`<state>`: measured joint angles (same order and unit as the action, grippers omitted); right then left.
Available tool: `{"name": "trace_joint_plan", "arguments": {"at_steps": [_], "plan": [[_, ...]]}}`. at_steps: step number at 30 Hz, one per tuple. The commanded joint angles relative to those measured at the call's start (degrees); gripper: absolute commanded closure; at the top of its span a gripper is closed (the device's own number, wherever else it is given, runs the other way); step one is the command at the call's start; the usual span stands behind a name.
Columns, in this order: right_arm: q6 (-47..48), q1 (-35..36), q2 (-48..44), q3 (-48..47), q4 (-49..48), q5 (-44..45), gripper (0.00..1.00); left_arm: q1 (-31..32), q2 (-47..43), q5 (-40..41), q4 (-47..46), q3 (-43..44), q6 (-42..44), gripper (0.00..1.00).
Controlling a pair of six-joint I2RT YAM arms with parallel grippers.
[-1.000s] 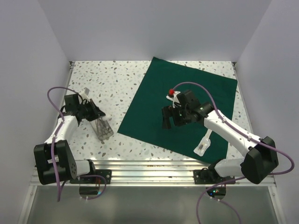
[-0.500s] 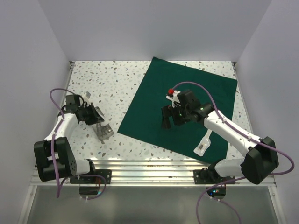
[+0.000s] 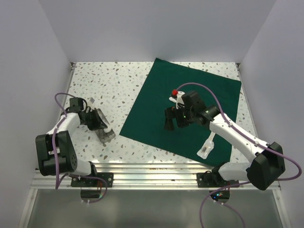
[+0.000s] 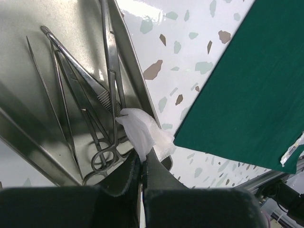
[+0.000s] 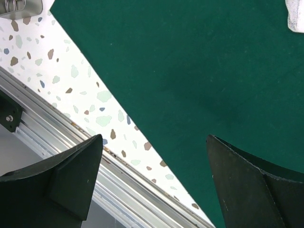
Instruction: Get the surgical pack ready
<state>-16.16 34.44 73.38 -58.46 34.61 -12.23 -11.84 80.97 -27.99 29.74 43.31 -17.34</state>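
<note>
Speckled counter (image 3: pixel 114 83), white walls (image 3: pixel 142 28); green cloth (image 3: pixel 190 90) flat by the right edge. Your left hand (image 4: pixel 142 160) pinches gauze (image 4: pixel 137 133), right hand (image 5: pixel 152 142) open, empty.

The tray (image 3: pixel 107 133), instruments (image 4: pixel 90 104) inside, sits left of the drape (image 3: pixel 190 90); a long-necked packaged item lies on the drape's near corner.

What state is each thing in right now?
green drape, spread flat, unfolded.
steel tray, beside the drape, holding instruments.
gauze pad, pinched at the tray's rim.
white pad, loose on the drape.
left gripper, shut on the gauze pad.
right gripper, open, empty, above the drape.
</note>
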Motion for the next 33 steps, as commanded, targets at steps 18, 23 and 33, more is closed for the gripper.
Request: {"name": "trace_joint_plan", "arguments": {"at_steps": [18, 23, 33], "plan": [[1.05, -0.51, 0.44, 0.1, -2.44, -2.1, 0.07, -0.12, 1.4, 5.22, 3.66, 3.1, 0.47, 0.68], [-1.41, -0.86, 1.93, -0.96, -2.71, -1.22, 0.07, -0.21, -4.13, 8.29, 5.33, 3.89, -1.46, 0.5], [-14.77, -13.07, 10.81, 1.24, -14.55, -2.1, 0.08, -0.2, -14.07, 15.41, 6.04, 5.38, -6.74, 0.39]]}}
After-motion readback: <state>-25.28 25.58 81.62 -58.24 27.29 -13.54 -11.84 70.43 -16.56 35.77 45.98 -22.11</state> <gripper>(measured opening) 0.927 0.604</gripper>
